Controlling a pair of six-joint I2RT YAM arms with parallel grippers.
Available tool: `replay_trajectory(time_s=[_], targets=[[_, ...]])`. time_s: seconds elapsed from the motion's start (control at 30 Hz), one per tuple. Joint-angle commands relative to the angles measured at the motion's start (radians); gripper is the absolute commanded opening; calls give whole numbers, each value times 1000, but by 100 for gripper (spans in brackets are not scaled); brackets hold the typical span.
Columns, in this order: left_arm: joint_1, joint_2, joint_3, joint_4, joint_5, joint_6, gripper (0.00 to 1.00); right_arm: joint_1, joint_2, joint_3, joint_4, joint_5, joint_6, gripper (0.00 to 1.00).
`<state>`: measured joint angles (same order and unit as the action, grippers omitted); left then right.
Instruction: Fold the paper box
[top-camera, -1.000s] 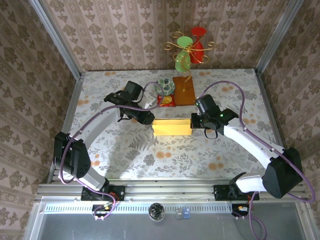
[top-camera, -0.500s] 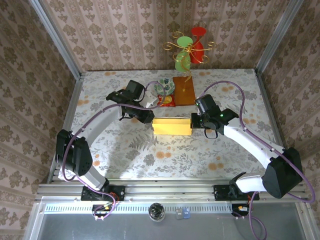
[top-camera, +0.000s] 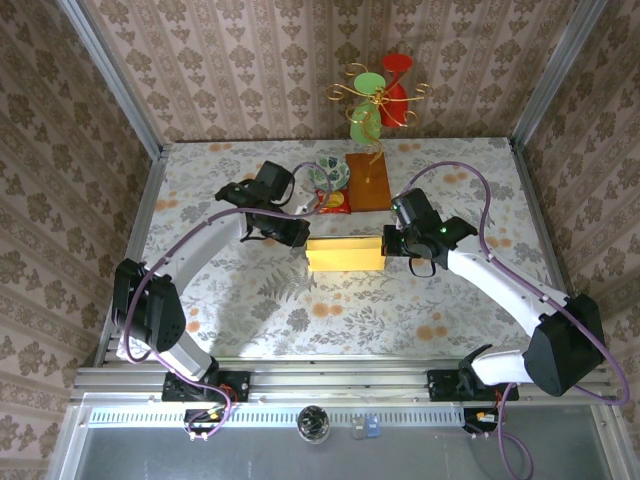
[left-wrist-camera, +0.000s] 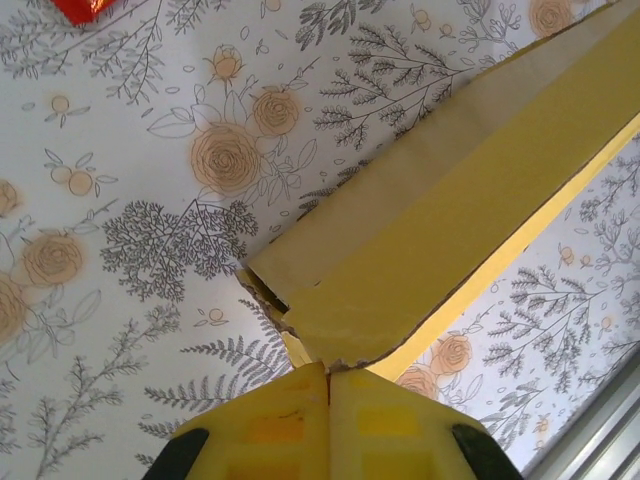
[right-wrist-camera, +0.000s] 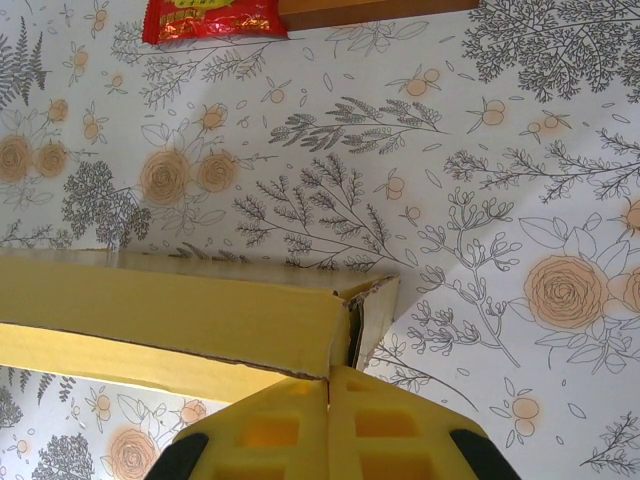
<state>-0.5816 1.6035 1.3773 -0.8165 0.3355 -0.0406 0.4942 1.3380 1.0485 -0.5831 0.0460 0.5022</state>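
Observation:
The yellow paper box (top-camera: 345, 253) stands upright in the middle of the floral table. My left gripper (top-camera: 298, 234) is at its left end; in the left wrist view its yellow fingers (left-wrist-camera: 328, 425) are pressed together at the torn edge of the paper box (left-wrist-camera: 440, 215), pinching the corner flap. My right gripper (top-camera: 388, 243) is at the box's right end, fingers (right-wrist-camera: 330, 430) closed at the corner of the paper box (right-wrist-camera: 170, 315), where a side flap stands slightly apart.
A small red packet (top-camera: 333, 203) and an orange-brown board (top-camera: 368, 181) lie just behind the box, with a patterned bowl (top-camera: 331, 174) and green and red ornaments (top-camera: 380, 100) at the back. Metal frame rails border the table.
The left gripper has closed on the box's left end. The box and the right arm look unmoved.

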Motion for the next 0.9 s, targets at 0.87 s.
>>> replay_trajectory(time_s=[0.87], targets=[[17, 9, -34, 65, 169, -406, 0, 9, 32, 16, -12, -15, 23, 0]])
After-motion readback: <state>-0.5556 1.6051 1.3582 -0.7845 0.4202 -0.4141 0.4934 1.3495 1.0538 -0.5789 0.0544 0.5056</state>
